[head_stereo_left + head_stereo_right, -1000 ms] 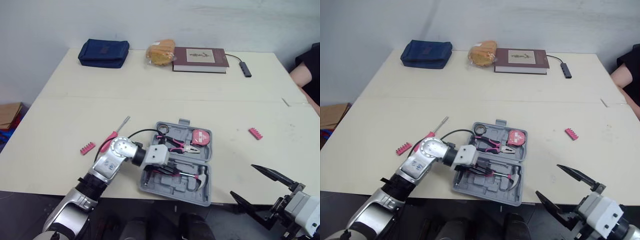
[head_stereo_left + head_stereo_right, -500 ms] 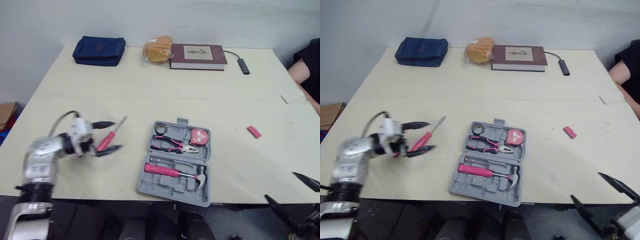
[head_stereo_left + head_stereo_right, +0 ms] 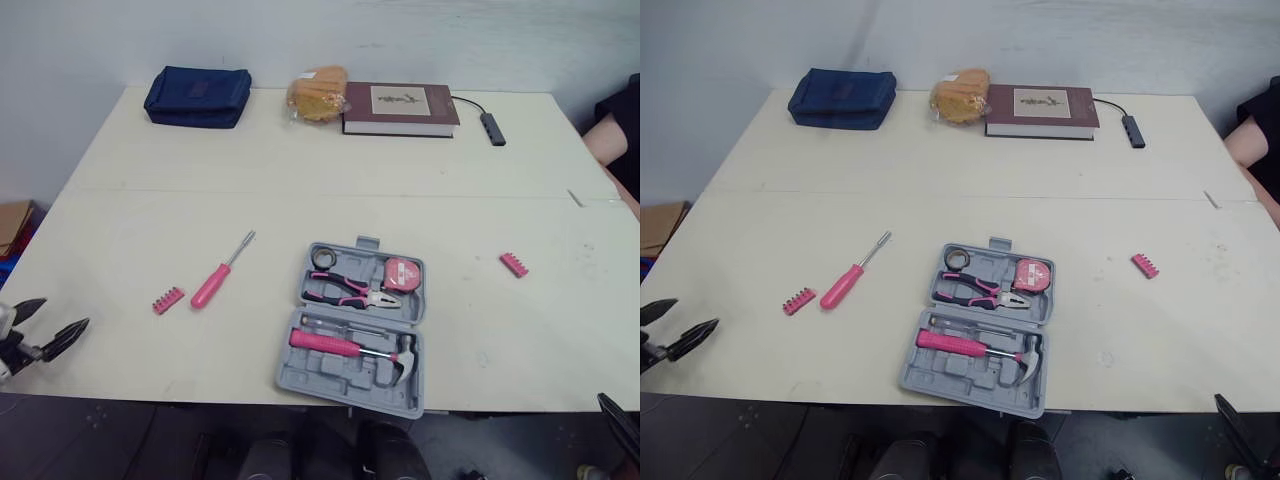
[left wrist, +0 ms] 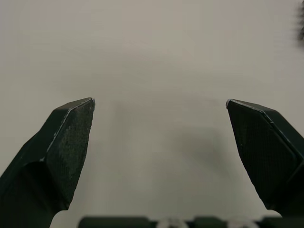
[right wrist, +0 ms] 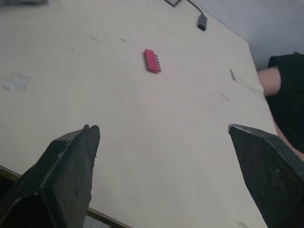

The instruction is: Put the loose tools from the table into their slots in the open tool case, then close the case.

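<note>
Tabletop (image 3: 330,170) smooth matt cream; tool case (image 3: 335,374) grey matt plastic; screwdriver (image 3: 211,285) pink plastic handle, bare metal shaft; pouch (image 3: 197,96) navy cloth.

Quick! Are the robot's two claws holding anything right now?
Left gripper: open, holding nothing.
Right gripper: open, holding nothing.

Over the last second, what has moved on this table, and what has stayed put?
The left gripper pulled back from the tool case, past the screwdriver, to the table's left edge, fingers open and empty. The right gripper sank lower by the near right corner, open. Screwdriver, hammer, both bit holders and case lie unmoved.
</note>
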Motion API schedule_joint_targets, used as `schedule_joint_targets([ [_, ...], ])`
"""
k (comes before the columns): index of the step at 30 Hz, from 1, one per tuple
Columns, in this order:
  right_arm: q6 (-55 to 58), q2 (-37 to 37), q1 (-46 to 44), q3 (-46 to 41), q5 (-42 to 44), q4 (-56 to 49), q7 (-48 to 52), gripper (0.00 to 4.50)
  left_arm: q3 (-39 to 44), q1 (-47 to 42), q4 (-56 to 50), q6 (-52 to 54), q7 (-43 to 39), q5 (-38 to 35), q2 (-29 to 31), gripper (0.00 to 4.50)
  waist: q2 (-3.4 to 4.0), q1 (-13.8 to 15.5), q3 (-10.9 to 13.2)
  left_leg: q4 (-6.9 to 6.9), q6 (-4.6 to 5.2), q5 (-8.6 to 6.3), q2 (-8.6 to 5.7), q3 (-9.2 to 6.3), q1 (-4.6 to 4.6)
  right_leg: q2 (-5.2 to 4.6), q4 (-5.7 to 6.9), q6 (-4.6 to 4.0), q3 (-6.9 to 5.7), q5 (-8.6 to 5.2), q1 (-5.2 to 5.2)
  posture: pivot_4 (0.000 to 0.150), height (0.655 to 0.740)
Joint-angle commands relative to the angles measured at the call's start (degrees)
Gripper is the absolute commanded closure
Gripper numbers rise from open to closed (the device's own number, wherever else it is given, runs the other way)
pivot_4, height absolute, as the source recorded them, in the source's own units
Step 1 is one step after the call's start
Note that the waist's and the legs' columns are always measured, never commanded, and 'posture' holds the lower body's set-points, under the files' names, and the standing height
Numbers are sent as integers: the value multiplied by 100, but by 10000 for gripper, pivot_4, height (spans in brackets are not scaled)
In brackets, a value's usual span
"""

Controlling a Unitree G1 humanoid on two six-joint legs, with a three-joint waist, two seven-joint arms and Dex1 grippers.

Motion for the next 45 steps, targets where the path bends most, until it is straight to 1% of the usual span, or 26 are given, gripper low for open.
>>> schedule_joint_targets([
  [1,-254,-200,-9,-292,54,489,77,0,411,190,176,-98,312,-115,126,421,-3,6,0,0,0,0,0,2,0,0,-1,0,2,0,0,1500,7400],
  [3,-352,-254,-87,-251,86,729,122,0,349,252,324,-72,530,84,218,421,-4,-1,0,0,-3,3,0,6,3,0,0,0,7,0,0,1500,7400],
  [6,-522,-307,-389,27,120,734,189,0,412,72,-163,230,255,-318,82,421,-12,-7,1,-20,-5,13,1,8,7,0,3,0,10,0,-6,1500,7400],
  [9,-413,-291,-635,422,250,317,348,0,232,-71,-793,539,70,-509,-93,421,-14,-7,0,-20,-7,24,2,10,6,-1,20,-1,14,0,-16,1500,7400],
  [10,-369,-305,-700,549,275,171,398,0,162,-113,-1005,634,41,-534,-144,421,-13,-12,0,-20,-32,40,1,10,5,-2,27,-3,16,1,-21,1500,7400],
  [14,-123,-412,-952,988,449,-479,513,0,-180,-234,-1885,1169,-175,-642,-276,421,-12,-26,0,-40,-45,53,1,18,4,1,47,-15,17,-4,-39,1500,7400],
  [16,-6,-489,-1032,1195,501,-815,598,0,-441,-311,-2133,1500,-293,-601,-250,421,-12,-40,1,-40,-39,57,0,21,4,2,52,-15,17,-4,-39,1500,7400],
  [17,27,-510,-1040,1242,506,-899,612,0,-504,-324,-2184,1633,-312,-587,-233,421,-13,-48,0,-39,-13,71,-2,24,5,2,58,-14,18,-4,-39,1500,7400],
  [18,67,-526,-1043,1295,519,-993,637,0,-566,-351,-2222,1740,-373,-596,-232,421,-15,-57,-1,-39,-10,73,-3,25,4,3,60,-14,17,-4,-38,1500,7400],
  [21,583,-679,-1158,1687,809,-1773,638,0,-1014,-719,-2048,1891,-629,-417,-220,421,-16,-93,0,-40,-9,74,-3,26,4,8,72,-13,15,-4,-39,1500,7400],
  [23,819,-787,-1254,1835,894,-2150,616,0,-1269,-872,-1815,1635,-810,-180,-178,421,-27,-102,5,-32,-5,76,-4,28,3,8,81,-11,17,-3,-39,1500,7400],
  [27,1175,-1021,-1415,2263,739,-2718,734,0,-1488,-1357,-1139,1271,-790,97,-258,421,-48,-101,7,-31,-6,79,-5,30,5,9,85,-9,18,-2,-40,1500,7400],
  [30,1469,-1109,-1633,2501,624,-3069,532,0,-1608,-1534,-845,1136,-863,204,-341,421,-64,-90,7,-31,-10,82,-4,28,1,11,88,-10,14,-2,-44,1500,7400],
  [35,1872,-1140,-1964,2806,538,-3539,287,0,-1760,-1633,-688,1051,-929,286,-499,421,-85,-88,-2,-30,-3,84,-10,30,-3,7,84,-6,7,0,-44,1500,7400],
  [38,2079,-1162,-2128,3003,485,-3744,204,0,-1822,-1679,-655,1064,-952,323,-594,421,-85,-77,-2,-28,0,86,-11,32,-2,6,85,-6,0,0,-43,1500,7400],
  [45,2291,-1191,-2284,3035,415,-3781,198,0,-1883,-1563,-687,983,-989,420,-607,421,-88,-28,-4,-8,2,86,-11,32,-1,3,92,-2,4,2,-38,1500,7400],
])
